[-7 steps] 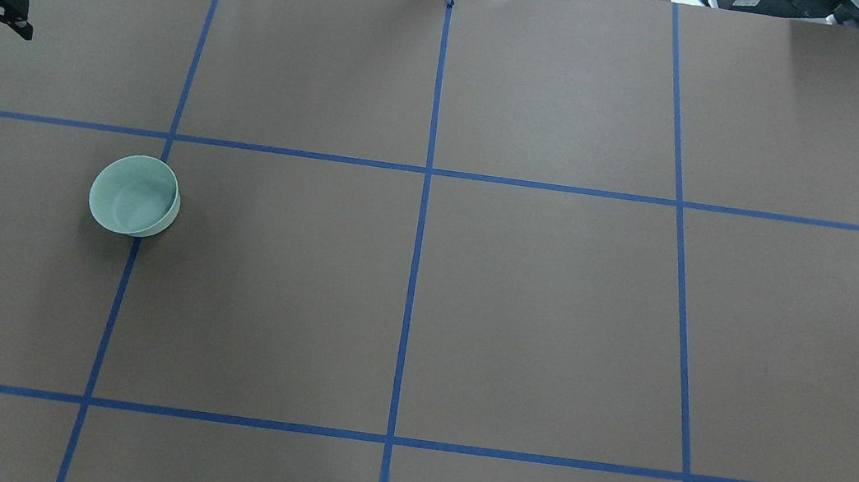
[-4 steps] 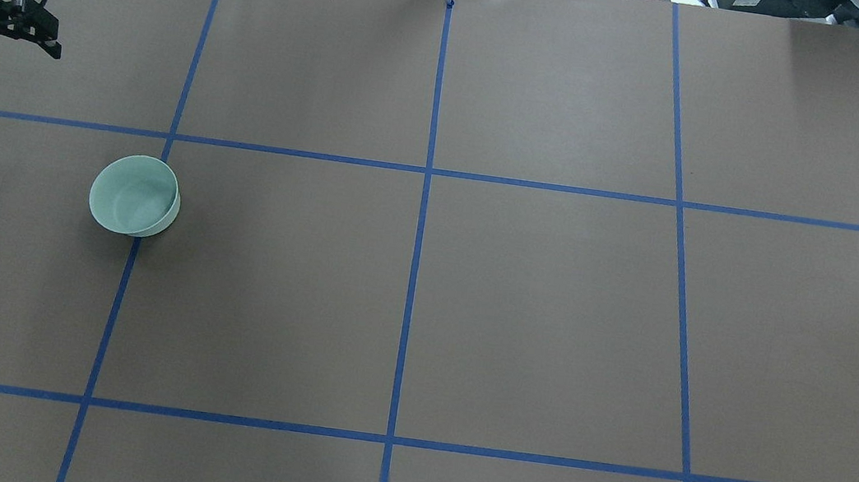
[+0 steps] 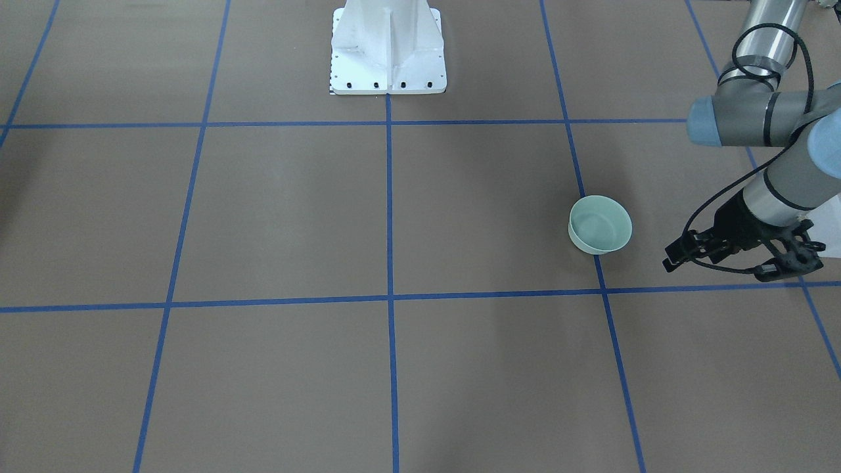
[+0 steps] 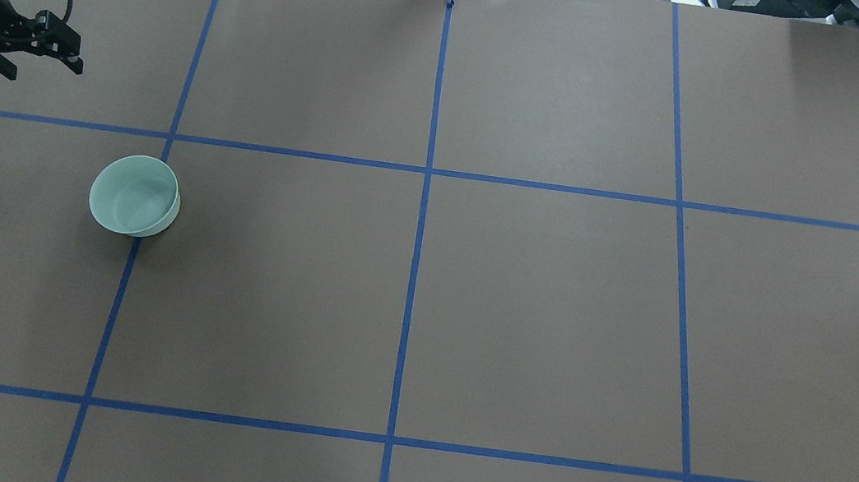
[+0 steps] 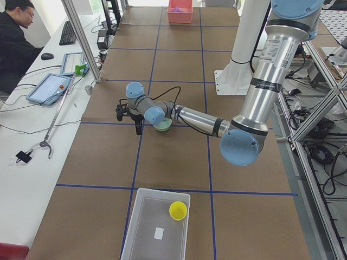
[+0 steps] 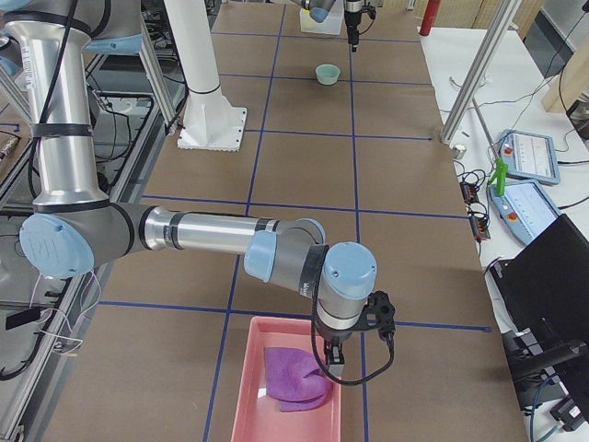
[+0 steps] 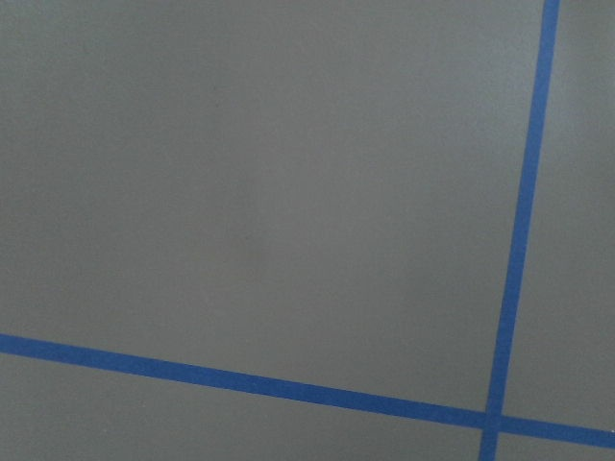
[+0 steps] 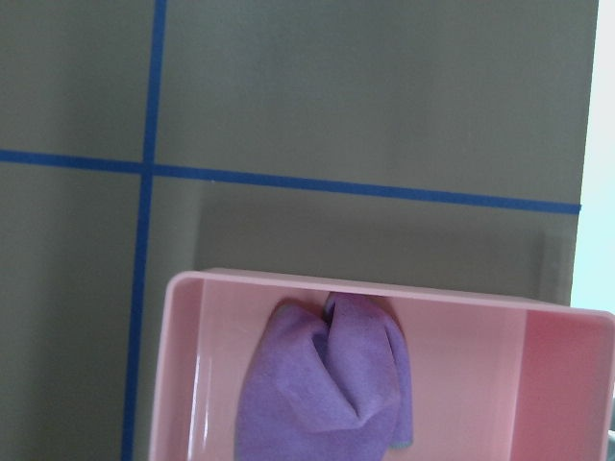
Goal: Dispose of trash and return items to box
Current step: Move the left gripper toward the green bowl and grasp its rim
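Overhead exterior: left end effector looks spread, nr bowl; right end effector: can't tell.

Brown paper-covered table with a blue tape grid, white side desk with keyboard alongside.

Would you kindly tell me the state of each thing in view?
bowl: upright, empty, on the table.
cup: in the box.
box: open, holding the cup.
cloth: crumpled in the pink bin.
left gripper: open, empty.
right gripper: above the pink bin; open or shut unclear.
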Available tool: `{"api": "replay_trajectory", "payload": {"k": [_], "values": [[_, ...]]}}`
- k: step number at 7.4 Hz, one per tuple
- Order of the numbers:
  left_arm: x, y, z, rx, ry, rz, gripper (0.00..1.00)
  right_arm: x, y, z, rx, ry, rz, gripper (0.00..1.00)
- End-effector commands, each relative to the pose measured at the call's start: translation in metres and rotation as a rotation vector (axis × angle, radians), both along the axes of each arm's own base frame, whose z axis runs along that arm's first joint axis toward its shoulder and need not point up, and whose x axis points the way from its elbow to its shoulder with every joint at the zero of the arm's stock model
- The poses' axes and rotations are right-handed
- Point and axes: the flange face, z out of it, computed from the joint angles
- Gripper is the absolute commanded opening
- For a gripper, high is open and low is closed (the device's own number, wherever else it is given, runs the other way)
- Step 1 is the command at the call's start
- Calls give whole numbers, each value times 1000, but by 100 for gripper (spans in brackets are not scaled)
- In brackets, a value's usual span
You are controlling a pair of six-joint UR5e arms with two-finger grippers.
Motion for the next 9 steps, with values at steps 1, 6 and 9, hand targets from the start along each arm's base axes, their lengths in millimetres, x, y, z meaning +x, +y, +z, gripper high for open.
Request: {"api": "replay_trajectory", "payload": {"k": [1, 6, 9], "values": [[26, 45, -13, 6, 10, 34, 98, -6, -13, -54, 28, -106, 113, 100], [97, 88, 2, 4, -76, 40, 97, -92, -30, -156, -6, -212, 177, 100], [81, 105, 30, 29, -56, 52, 0, -141, -28, -208, -9, -229, 172, 100]]}}
